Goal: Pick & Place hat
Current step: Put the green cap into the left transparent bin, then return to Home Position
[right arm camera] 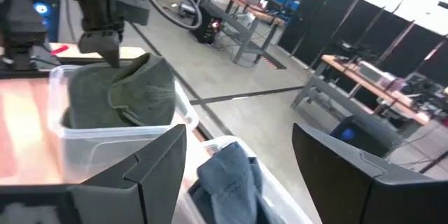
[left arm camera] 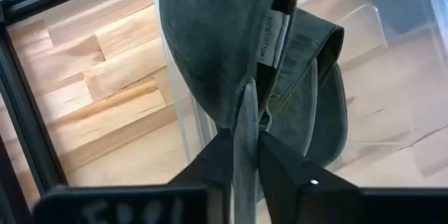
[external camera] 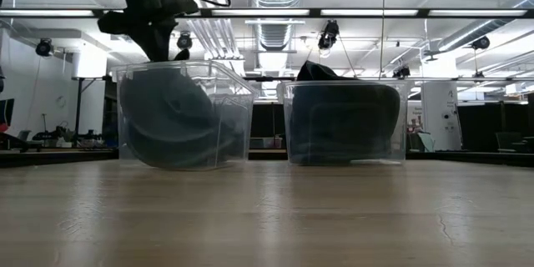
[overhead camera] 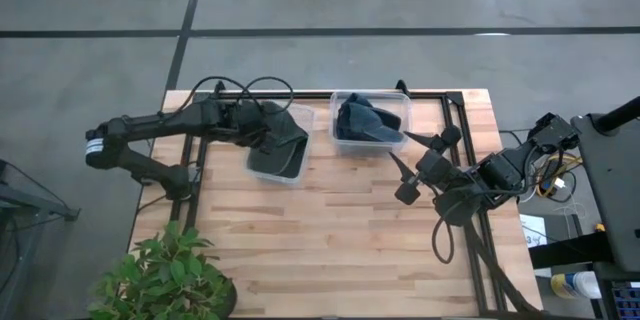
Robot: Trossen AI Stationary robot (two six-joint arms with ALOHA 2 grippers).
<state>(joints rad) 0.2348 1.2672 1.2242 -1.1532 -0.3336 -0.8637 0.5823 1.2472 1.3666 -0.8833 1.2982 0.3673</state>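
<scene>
A grey-green hat (left arm camera: 217, 49) hangs in a clear plastic bin (overhead camera: 300, 172) on the table's far left part. It also shows in the high view (overhead camera: 285, 148), the low view (external camera: 171, 125) and the right wrist view (right arm camera: 122, 91). My left gripper (left arm camera: 243, 140) is shut on the hat, above that bin (external camera: 238, 92); it shows in the high view (overhead camera: 262, 132) too. A second clear bin (overhead camera: 400, 100) to the right holds dark blue cloth (overhead camera: 362, 122). My right gripper (overhead camera: 412, 155) is open and empty, right of the second bin. My left gripper pinches a folded strip of the hat's cloth (left arm camera: 241, 108) between its two fingers (left arm camera: 213, 157), coming from above and pointing down into the bin. The hat hangs below the fingers with its inside and a white label (left arm camera: 270, 38) showing. Its lower part is down in the bin.
A black frame rail (overhead camera: 470, 160) runs along the table's right side, and another (overhead camera: 195, 160) along the left. A potted plant (overhead camera: 165, 275) stands at the near left corner. Bare wood (overhead camera: 330, 240) lies on the near side of both bins.
</scene>
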